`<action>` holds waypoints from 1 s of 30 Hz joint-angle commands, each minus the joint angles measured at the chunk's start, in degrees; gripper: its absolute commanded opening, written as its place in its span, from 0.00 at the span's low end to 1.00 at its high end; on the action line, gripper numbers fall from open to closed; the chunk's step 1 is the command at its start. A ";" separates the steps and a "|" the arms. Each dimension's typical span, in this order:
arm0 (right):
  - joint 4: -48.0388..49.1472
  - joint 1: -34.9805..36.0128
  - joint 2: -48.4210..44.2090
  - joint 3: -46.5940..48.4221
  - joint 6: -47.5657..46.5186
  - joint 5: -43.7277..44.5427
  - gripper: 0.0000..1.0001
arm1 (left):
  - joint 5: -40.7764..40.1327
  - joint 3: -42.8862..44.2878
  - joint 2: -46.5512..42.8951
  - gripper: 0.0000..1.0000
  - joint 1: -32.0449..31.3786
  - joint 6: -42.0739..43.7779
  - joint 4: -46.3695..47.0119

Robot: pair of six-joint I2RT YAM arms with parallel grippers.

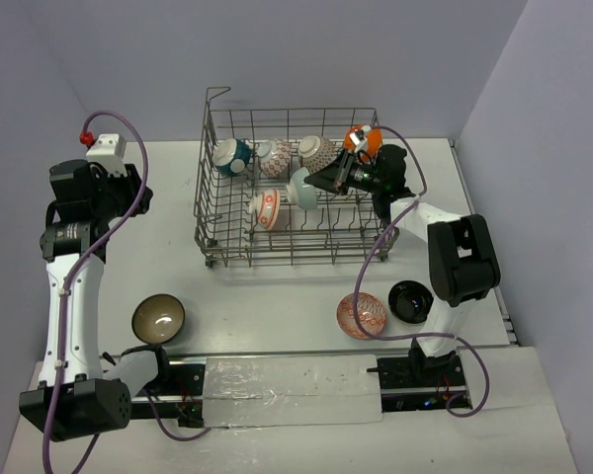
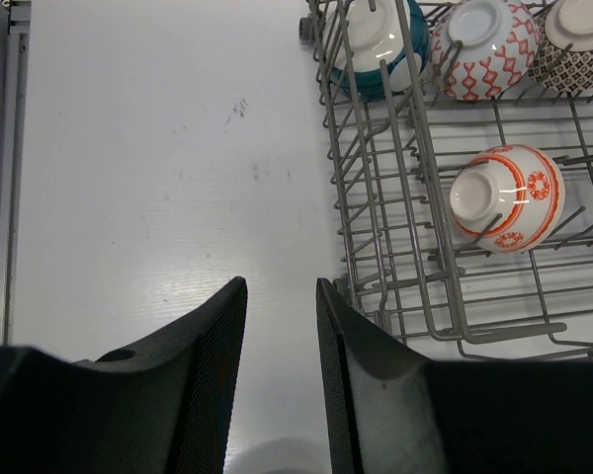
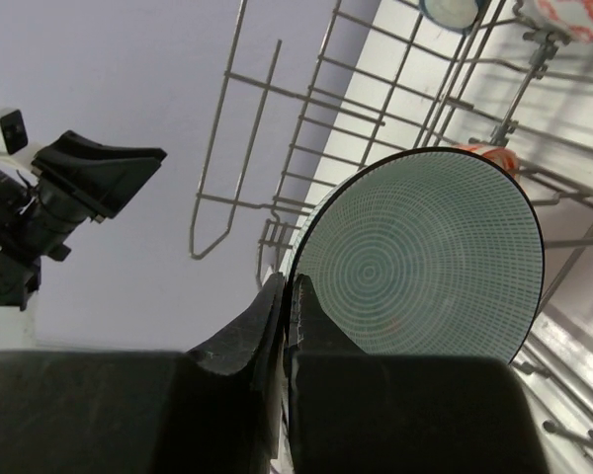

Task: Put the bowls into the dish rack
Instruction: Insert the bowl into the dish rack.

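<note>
The grey wire dish rack (image 1: 213, 212) stands mid-table. In it sit a teal bowl (image 1: 232, 156), a red-patterned one (image 1: 275, 156), a grey-patterned one (image 1: 316, 150), an orange one (image 1: 363, 140) and an orange-patterned one (image 1: 265, 207). My right gripper (image 3: 292, 286) is shut on the rim of a pale green bowl (image 3: 420, 252), holding it on edge inside the rack (image 3: 277, 212). My left gripper (image 2: 282, 286) hangs open and empty over bare table, left of the rack (image 2: 376, 227). A brown bowl (image 1: 158, 318), a red-patterned bowl (image 1: 362, 315) and a black bowl (image 1: 411, 301) lie on the table.
The rack's raised loop (image 1: 215, 96) stands at its far left corner. Walls close in the table at the back and on the right. A rail with a foil-covered plate (image 1: 292, 387) runs along the near edge between the arm bases.
</note>
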 commanded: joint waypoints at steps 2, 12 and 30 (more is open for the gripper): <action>3.01 0.38 1.42 4.65 -1.41 0.71 0.00 | 1.68 0.40 -0.28 0.40 0.24 -0.19 1.50; 9.07 1.26 1.53 5.45 4.91 0.89 0.00 | 1.42 -0.31 -0.37 0.40 0.24 -0.10 1.77; 4.77 2.49 -1.83 0.25 0.26 6.78 0.00 | 1.95 -1.45 -0.72 0.40 0.24 -0.63 2.03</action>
